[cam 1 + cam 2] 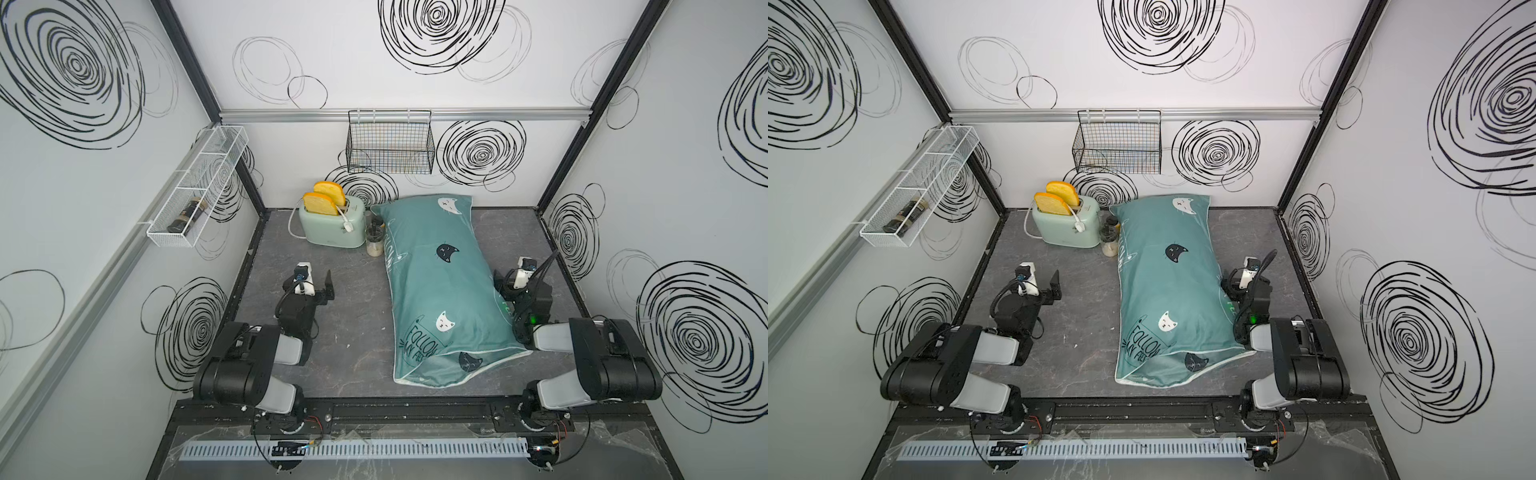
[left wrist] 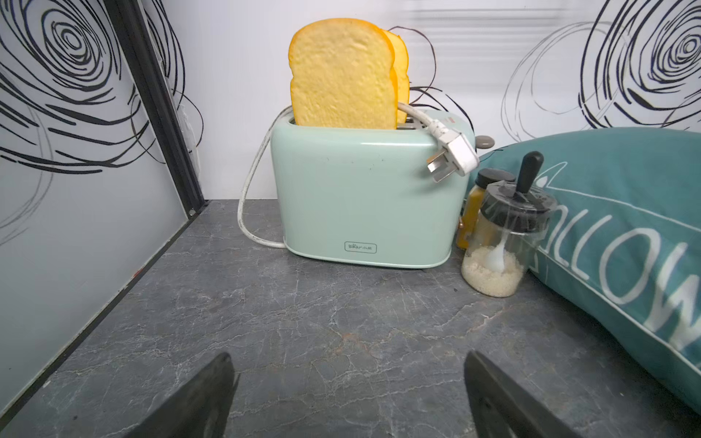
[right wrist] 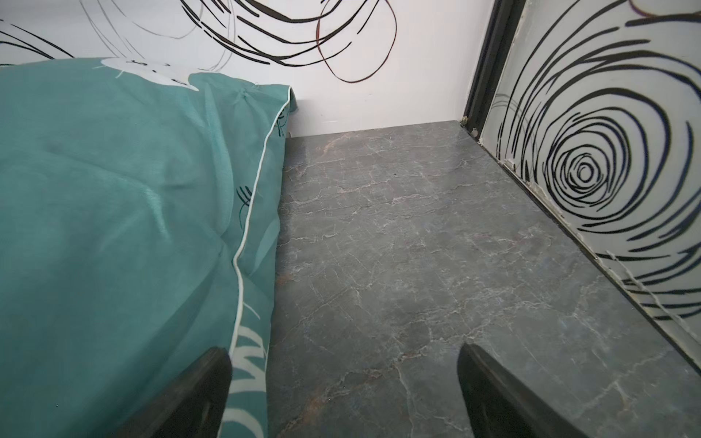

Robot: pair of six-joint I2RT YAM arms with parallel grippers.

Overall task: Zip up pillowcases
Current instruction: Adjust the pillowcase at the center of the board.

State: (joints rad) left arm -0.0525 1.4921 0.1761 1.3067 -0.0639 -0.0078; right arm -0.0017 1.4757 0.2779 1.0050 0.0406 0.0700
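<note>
The left tool (image 2: 347, 358) stood spread over the tabletop (image 2: 303, 322), with only its dark tips inside the wrist view. The right tool (image 3: 341, 350), also spread and empty, straddled the white-piped edge of the pillowcase (image 1: 440, 282); whether it touched was unclear. Stuffed, oblong and teal, the pillowcase lay lengthwise on the marbled grey tabletop, its zipper impossible to make out.

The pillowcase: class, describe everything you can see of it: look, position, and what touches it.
The pillowcase is a long, stuffed teal fabric cover with white piping, black and white cat faces and FOLLOW MY FEET lettering. It lies flat on the grey table, running front to back, its near end looser and flatter. No zipper shows. A glass jar seems to touch one side; the open right gripper sits at the other edge.
</note>
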